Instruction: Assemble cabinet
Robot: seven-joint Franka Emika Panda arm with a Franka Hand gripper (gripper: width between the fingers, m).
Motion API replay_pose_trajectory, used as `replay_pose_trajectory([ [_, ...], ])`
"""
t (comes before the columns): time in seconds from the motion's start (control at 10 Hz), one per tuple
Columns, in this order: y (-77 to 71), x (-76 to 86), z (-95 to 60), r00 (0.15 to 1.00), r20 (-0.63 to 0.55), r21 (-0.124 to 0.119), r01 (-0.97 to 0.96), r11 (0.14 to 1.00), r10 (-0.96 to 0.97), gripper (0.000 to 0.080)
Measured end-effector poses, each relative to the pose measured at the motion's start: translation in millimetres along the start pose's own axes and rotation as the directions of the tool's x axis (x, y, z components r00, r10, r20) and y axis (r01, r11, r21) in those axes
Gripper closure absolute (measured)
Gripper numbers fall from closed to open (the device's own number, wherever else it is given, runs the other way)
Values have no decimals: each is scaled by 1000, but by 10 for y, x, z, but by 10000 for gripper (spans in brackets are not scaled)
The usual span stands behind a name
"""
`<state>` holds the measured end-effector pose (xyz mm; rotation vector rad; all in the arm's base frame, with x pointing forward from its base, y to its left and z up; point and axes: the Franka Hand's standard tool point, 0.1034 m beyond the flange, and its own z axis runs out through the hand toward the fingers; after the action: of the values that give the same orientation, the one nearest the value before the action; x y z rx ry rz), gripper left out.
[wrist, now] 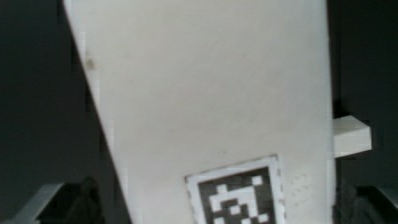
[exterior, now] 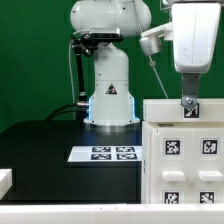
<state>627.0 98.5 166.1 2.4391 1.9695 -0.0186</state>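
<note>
The cabinet (exterior: 185, 160), a large white box with two tall tagged doors on its near face, stands at the exterior view's right. My gripper (exterior: 189, 104) reaches down from above to the cabinet's top edge, at a small tag (exterior: 190, 112). In the wrist view a long white surface of the cabinet (wrist: 205, 100) with a tag (wrist: 237, 195) fills the space between my fingertips (wrist: 84, 198). A thin dark gap shows on each side, so the jaws stand open astride it. A small white nub (wrist: 354, 136) sticks out from its edge.
The marker board (exterior: 113, 153) lies on the black table before the robot base (exterior: 110, 95). A small white part (exterior: 5, 181) lies at the exterior view's left edge. A green wall is behind.
</note>
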Motion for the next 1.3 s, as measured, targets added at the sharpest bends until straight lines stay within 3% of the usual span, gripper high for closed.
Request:
replay_pose_trajectory([
  [0.1,0,4,-18,1000,-1,-1,-3,1000,3,251],
  [0.2,8,-2,-20,1000,-1,-3,-18,1000,18,251],
  [0.3,19,-8,-27,1000,-2,-6,-29,1000,29,436],
  [0.5,53,-26,-64,998,-6,-16,-66,998,66,671],
  [1.3,54,-29,-65,998,-6,-16,-68,998,68,670],
])
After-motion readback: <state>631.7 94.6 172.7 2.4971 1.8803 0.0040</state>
